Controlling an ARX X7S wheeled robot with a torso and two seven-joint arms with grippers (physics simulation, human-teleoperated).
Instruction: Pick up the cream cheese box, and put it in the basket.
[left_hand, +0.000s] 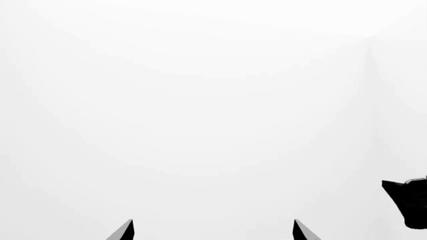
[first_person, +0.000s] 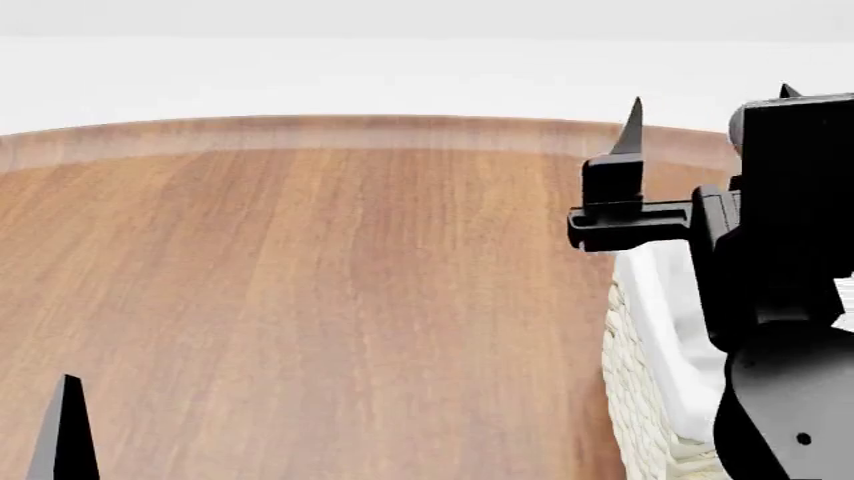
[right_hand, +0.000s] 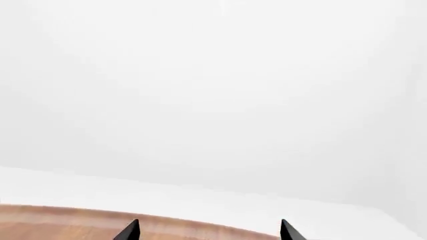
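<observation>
Both hands raised and empty; the cream cheese box is in no view

The right hand (first_person: 707, 110) stands high at the far right of the head view, its two fingertips pointing upward and well apart, so it is open, and nothing sits between them; its wrist camera sees only pale wall and the far rim of the desk (first_person: 334, 300). Directly under this arm stands the basket (first_person: 647, 400), woven, with a white lining, partly hidden by the arm. The left hand (left_hand: 213, 230) is also open and holds nothing; its fingertips point at blank wall. The cream cheese box shows nowhere: it may lie inside the basket behind the right arm, or outside the views, and I cannot tell which. Its direction and long axis are therefore unknown. The right arm is the nearer one to the basket.
</observation>
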